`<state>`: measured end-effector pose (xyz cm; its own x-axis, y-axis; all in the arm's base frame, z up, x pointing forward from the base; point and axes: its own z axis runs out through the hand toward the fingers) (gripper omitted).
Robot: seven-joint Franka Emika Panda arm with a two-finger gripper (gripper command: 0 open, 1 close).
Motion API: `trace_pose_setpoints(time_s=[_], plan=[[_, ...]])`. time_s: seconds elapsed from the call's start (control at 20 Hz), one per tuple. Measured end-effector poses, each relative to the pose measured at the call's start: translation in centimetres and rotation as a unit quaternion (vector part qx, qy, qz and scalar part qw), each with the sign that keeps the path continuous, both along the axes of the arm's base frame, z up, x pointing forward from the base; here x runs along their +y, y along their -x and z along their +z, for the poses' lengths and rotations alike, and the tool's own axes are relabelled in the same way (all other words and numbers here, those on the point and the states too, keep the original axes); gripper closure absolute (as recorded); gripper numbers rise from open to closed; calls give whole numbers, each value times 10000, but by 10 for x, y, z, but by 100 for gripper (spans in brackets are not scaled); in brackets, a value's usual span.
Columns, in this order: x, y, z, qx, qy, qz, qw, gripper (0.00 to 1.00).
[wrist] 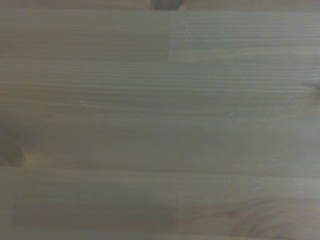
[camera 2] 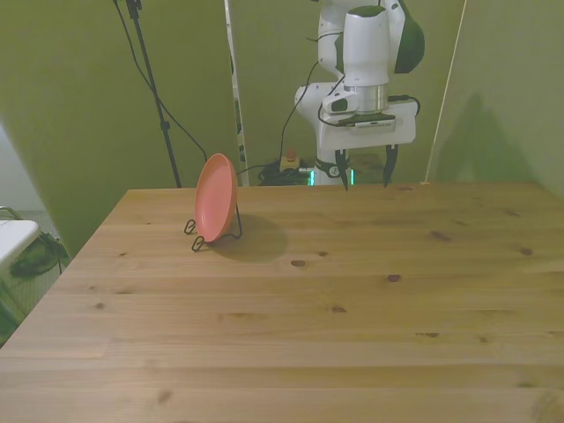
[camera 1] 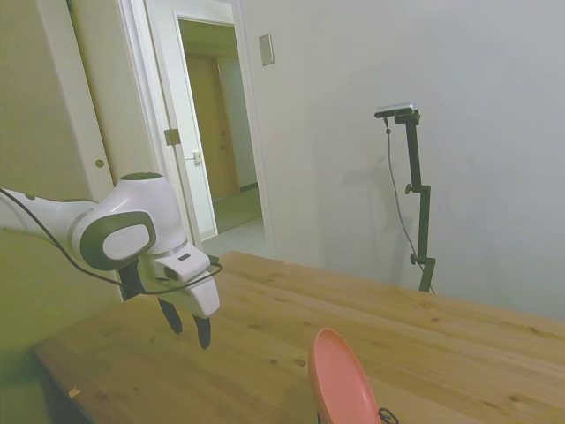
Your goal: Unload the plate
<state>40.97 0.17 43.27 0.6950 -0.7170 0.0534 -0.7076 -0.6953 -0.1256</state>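
The round salmon-pink plastic plate [camera 2: 216, 204] stands on edge in a thin black wire stand [camera 2: 201, 236] on the wooden table [camera 2: 335, 300], well apart from the white arm's two-finger gripper [camera 2: 363, 171], hovering empty, jaws apart.

We see a white arm [camera 2: 366, 44] with grey joint caps, black cable, white gripper [camera 2: 363, 173], dark fingers [camera 1: 203, 331], green glow beneath

Black wire stand [camera 2: 201, 236] on wooden table [camera 2: 352, 317]; open doorway [camera 1: 221, 141] beyond.
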Motion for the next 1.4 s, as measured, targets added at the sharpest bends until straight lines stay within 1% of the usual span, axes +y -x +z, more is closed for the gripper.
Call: trace_pose_setpoints(time_s=[0.15,0.25,0.45,0.6,0.85,0.9,0.95,1.0,1.15,1.3,1.4], plan=[[-5,0,1,-14,-21,-52,10000,0],[-22,2,13,-161,-36,-238,9996,0],[-67,12,54,-496,-22,-629,9968,0],[-103,18,89,-680,85,-887,9937,0],[-173,27,125,-845,255,-1235,9884,0],[-183,30,131,-849,262,-1214,9886,0],[-189,34,141,-843,276,-1067,9903,0],[-188,34,141,-812,264,-1015,9912,0],[-197,39,142,-511,5,-558,9971,0],[-249,48,157,-396,-209,-362,9983,0],[-287,54,163,-305,-347,-267,9986,0]])
